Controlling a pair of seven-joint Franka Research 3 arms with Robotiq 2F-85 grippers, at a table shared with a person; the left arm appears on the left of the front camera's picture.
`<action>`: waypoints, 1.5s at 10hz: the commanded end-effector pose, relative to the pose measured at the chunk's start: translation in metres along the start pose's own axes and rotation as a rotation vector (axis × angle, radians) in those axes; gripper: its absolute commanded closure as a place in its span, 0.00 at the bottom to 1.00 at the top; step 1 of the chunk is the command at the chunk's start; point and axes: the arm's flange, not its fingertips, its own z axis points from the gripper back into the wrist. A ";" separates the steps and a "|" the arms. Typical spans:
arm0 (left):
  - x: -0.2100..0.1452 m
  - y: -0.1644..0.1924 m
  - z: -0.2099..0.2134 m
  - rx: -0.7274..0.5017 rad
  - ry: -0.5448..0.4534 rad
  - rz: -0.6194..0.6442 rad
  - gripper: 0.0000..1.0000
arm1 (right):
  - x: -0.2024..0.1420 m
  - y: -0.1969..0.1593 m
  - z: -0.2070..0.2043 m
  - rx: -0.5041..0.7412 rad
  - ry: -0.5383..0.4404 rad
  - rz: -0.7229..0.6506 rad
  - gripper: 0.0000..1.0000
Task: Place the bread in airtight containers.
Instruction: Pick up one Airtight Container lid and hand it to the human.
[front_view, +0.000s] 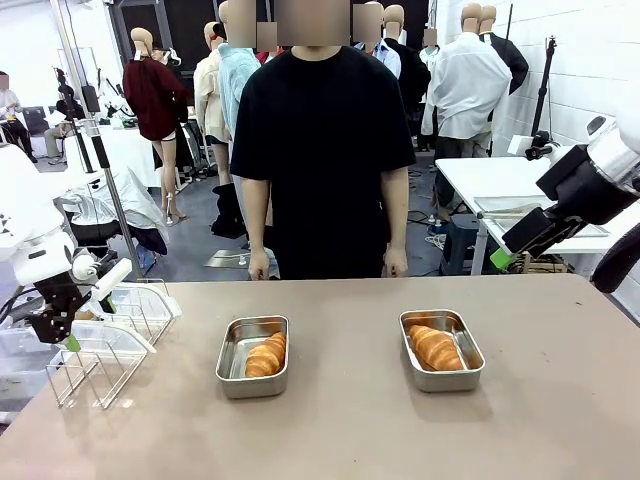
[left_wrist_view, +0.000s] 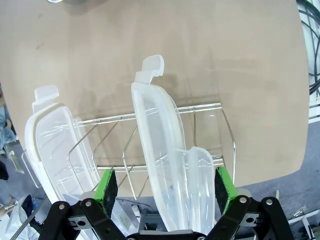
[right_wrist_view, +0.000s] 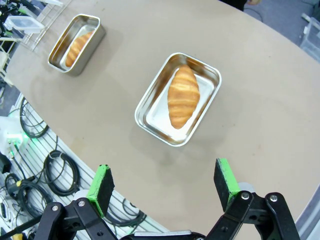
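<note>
With each croissant (front_view: 266, 356) lying in its lidless steel pan (front_view: 228, 384), the left gripper (left_wrist_view: 165, 186), jaws spread, straddled an upright clear lid (left_wrist_view: 155, 145) edge-on in the wire rack (left_wrist_view: 210, 107), the right gripper (right_wrist_view: 164, 182) open too, well away.

Bright even light, soft shadows, wrist views bowed (wide-angle)
</note>
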 end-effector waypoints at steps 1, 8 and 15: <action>-0.008 0.005 -0.001 0.016 -0.031 -0.013 0.00 | 0.000 0.000 -0.001 0.012 -0.002 -0.003 0.00; -0.013 0.008 0.000 0.005 -0.022 0.011 0.83 | 0.000 0.000 -0.001 0.012 -0.002 -0.003 0.00; -0.015 0.015 0.003 -0.050 -0.004 0.050 1.00 | 0.000 0.000 -0.001 0.012 -0.002 -0.003 0.00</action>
